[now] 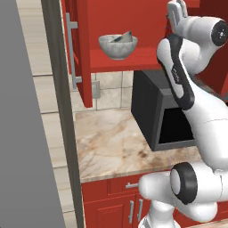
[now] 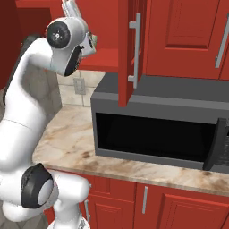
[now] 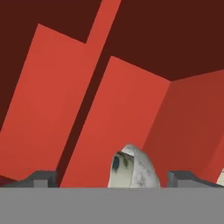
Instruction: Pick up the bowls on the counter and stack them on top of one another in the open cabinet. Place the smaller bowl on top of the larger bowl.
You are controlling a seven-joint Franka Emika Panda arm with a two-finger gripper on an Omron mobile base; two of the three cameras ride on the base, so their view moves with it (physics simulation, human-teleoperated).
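Fingertips (image 3: 43,178) spread wide, gripping nothing | gripper (image 3: 112,179) raised inside open cabinet (image 1: 133,59) | larger bowl (image 1: 118,46) on shelf, smaller bowl (image 1: 125,37) tilted inside | lies left of hand, slightly below.

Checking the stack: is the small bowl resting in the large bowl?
Touching. The left base view shows the small bowl tilted inside the large bowl on the cabinet shelf.
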